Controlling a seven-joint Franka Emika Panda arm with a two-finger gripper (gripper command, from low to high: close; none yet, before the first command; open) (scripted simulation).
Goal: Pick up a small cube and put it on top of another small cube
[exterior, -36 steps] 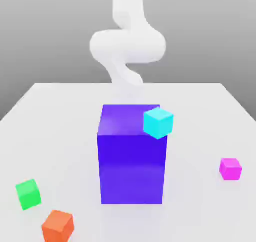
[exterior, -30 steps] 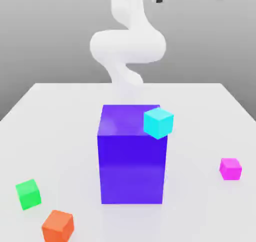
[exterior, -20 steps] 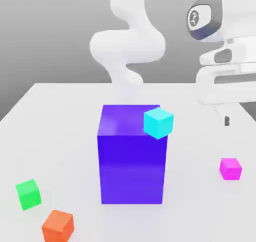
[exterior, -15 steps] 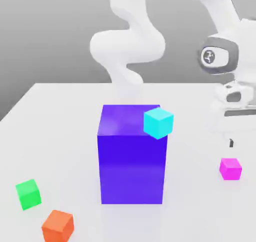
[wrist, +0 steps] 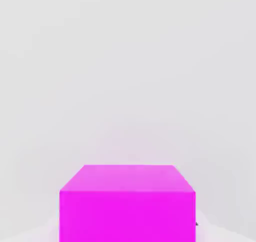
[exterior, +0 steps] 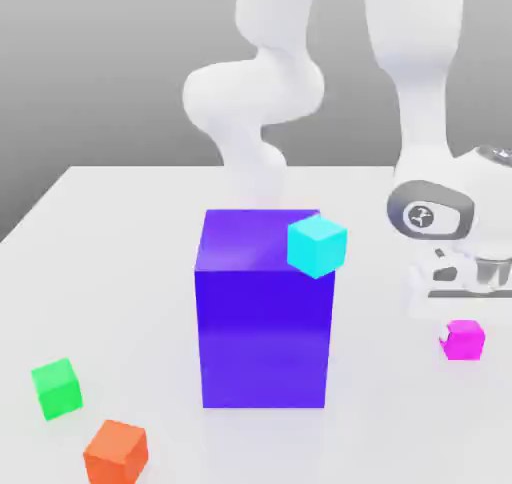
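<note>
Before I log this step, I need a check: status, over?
End effector down on magenta cube, shut. Green cube across the table, top bare. Big purple block stands between.

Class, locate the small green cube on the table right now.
In the exterior view the green cube sits on the white table at the view's left, just above the orange cube and left of the big purple block.

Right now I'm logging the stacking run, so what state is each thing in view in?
small magenta-pink cube: on the table, gripper shut on it
small green cube: on the table, nothing on top
gripper: lowered onto the magenta cube, shut
small cyan cube: at the big purple block's upper corner
big purple block: upright on the table
small orange cube: on the table, untouched
</note>
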